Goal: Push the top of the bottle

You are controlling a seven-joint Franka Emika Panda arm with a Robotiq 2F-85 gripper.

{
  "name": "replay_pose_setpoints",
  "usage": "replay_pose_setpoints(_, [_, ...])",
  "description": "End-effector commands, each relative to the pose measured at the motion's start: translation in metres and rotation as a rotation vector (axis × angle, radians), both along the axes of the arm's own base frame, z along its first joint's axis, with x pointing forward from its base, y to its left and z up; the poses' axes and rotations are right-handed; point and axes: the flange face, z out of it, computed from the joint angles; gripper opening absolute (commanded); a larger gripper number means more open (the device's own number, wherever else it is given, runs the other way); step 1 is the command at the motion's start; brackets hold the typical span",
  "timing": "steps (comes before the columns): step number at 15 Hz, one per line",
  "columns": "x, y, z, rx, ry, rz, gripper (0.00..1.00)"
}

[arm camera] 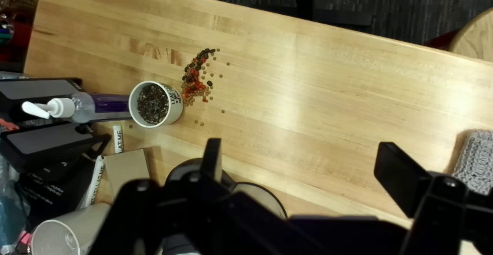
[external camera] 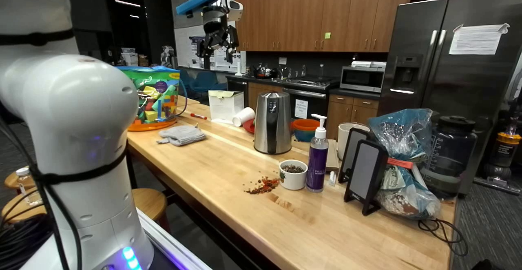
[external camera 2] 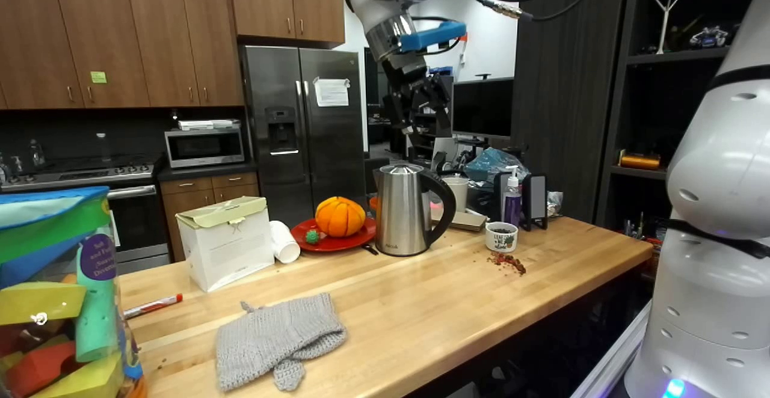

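Note:
The bottle (external camera: 317,164) is slim and purple with a clear upper part and a white pump top (external camera: 320,127). It stands upright on the wooden table beside a small white cup. It shows in an exterior view (external camera 2: 512,202), its base hidden behind the cup. In the wrist view the bottle (arm camera: 109,104) lies at the left, its pump top (arm camera: 59,108) toward the left edge. My gripper (external camera: 218,60) is open and empty, high above the table and well away from the bottle. It also shows in an exterior view (external camera 2: 428,136) and the wrist view (arm camera: 299,147), fingers wide apart.
The white cup (arm camera: 174,106) touches or nearly touches the bottle in view. Black speakers (external camera: 366,174) stand beside the bottle. A tall steel kettle (external camera: 272,123) stands below the gripper. Spilled beans (arm camera: 196,81), a grey knit cloth (external camera 2: 280,341) and a white box (external camera 2: 228,244) lie on the table.

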Motion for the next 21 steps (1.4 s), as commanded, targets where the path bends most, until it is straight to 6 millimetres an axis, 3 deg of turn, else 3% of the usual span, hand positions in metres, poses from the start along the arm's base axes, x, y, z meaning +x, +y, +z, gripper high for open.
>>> replay_pose_setpoints(1, [0.000, 0.000, 0.000, 0.000, 0.001, 0.000, 1.00])
replay_pose_setpoints(9, [-0.002, 0.001, 0.001, -0.020, -0.004, 0.015, 1.00])
replay_pose_setpoints(16, [0.000, 0.002, -0.007, -0.094, -0.163, 0.271, 1.00])
replay_pose_setpoints(21, [0.010, -0.035, -0.031, -0.015, -0.203, 0.419, 1.00])
